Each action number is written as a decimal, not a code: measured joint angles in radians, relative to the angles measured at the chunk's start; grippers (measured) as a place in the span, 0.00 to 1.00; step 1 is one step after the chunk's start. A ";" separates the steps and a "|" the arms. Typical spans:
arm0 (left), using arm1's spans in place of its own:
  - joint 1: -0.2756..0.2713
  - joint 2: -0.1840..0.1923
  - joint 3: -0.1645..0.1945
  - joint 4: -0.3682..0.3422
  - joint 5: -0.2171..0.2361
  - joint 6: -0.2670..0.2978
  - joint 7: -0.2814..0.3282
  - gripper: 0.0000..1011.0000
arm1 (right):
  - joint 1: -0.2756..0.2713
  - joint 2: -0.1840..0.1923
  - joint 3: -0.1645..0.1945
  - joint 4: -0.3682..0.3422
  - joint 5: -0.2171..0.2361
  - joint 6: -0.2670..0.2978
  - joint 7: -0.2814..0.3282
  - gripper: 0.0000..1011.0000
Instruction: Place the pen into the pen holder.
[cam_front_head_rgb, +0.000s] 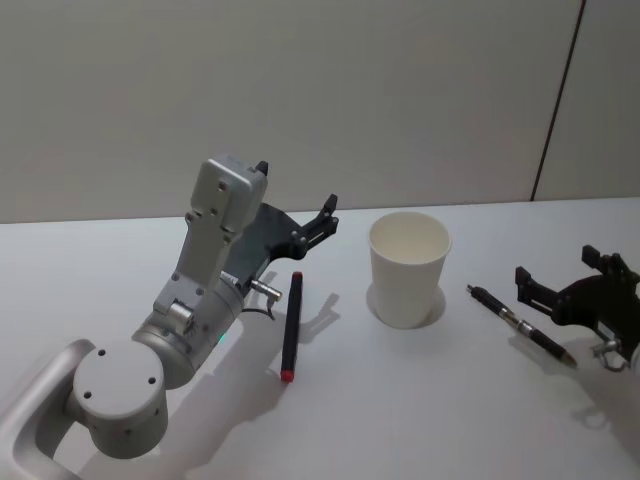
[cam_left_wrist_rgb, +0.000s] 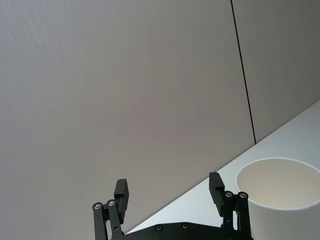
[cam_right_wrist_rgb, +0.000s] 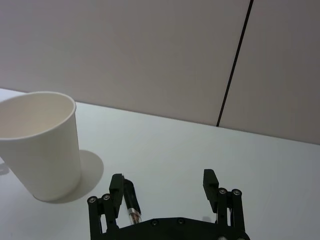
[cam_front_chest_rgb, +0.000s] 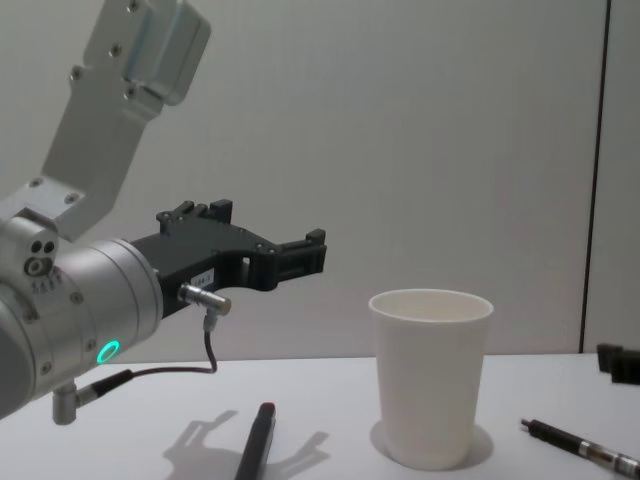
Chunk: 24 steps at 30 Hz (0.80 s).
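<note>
The pen holder (cam_front_head_rgb: 408, 270) is a white paper cup standing upright at the table's middle. It also shows as the cup (cam_front_chest_rgb: 430, 375) (cam_left_wrist_rgb: 280, 192) (cam_right_wrist_rgb: 42, 145). A black pen (cam_front_head_rgb: 520, 325) (cam_front_chest_rgb: 580, 447) lies flat to its right. My right gripper (cam_front_head_rgb: 557, 270) (cam_right_wrist_rgb: 164, 181) hovers open just beyond that pen, whose end (cam_right_wrist_rgb: 131, 200) shows by one finger. A black marker with a red end (cam_front_head_rgb: 291, 325) (cam_front_chest_rgb: 257, 440) lies left of the cup. My left gripper (cam_front_head_rgb: 325, 215) (cam_left_wrist_rgb: 169, 189) (cam_front_chest_rgb: 312, 255) hangs open and empty above the marker's far end.
The white table (cam_front_head_rgb: 420, 420) runs back to a plain wall with a dark vertical seam (cam_front_head_rgb: 555, 100) at the right. My left arm's grey body (cam_front_head_rgb: 150, 360) fills the near left corner.
</note>
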<state>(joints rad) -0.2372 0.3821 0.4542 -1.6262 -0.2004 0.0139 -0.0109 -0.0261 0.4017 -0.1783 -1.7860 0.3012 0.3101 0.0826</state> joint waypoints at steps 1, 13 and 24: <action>0.000 0.000 0.000 0.000 0.000 0.000 0.000 0.99 | 0.003 -0.002 -0.001 0.003 -0.003 0.010 0.002 0.99; 0.000 0.000 0.000 0.000 0.000 0.000 0.000 0.99 | 0.041 -0.024 -0.020 0.044 -0.036 0.099 0.038 0.99; 0.000 0.000 0.000 0.000 0.000 0.000 0.000 0.99 | 0.049 -0.037 -0.031 0.062 -0.051 0.136 0.055 0.99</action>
<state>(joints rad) -0.2372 0.3821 0.4542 -1.6262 -0.2004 0.0139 -0.0109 0.0232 0.3651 -0.2088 -1.7243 0.2506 0.4457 0.1375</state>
